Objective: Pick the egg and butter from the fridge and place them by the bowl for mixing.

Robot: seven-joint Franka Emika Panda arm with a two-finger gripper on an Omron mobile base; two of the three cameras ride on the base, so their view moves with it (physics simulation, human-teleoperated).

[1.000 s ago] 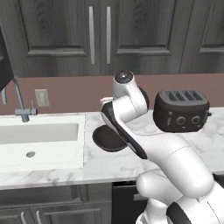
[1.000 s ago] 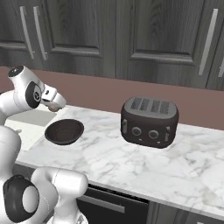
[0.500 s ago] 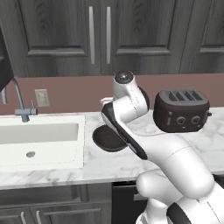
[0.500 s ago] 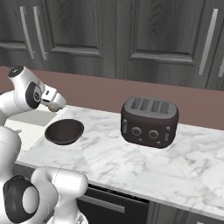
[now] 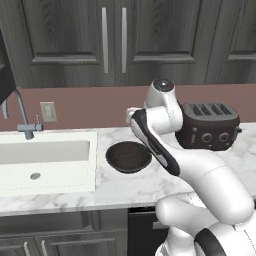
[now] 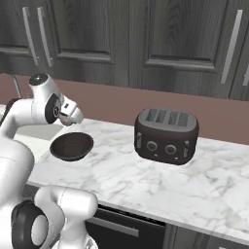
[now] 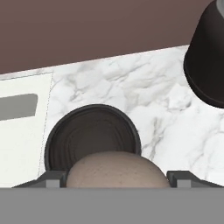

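Arm moved slightly; gripper (image 7: 117, 177) clamped on egg (image 7: 117, 169) above bowl (image 7: 92, 135). Lower gently onto counter (image 7: 170, 127) beside bowl.

You are viewing evenly lit, sharp rendered frames; soft overhead light is casting a faint shadow beneath the bowl (image 5: 128, 156) on the countertop (image 5: 125, 182), without glare.
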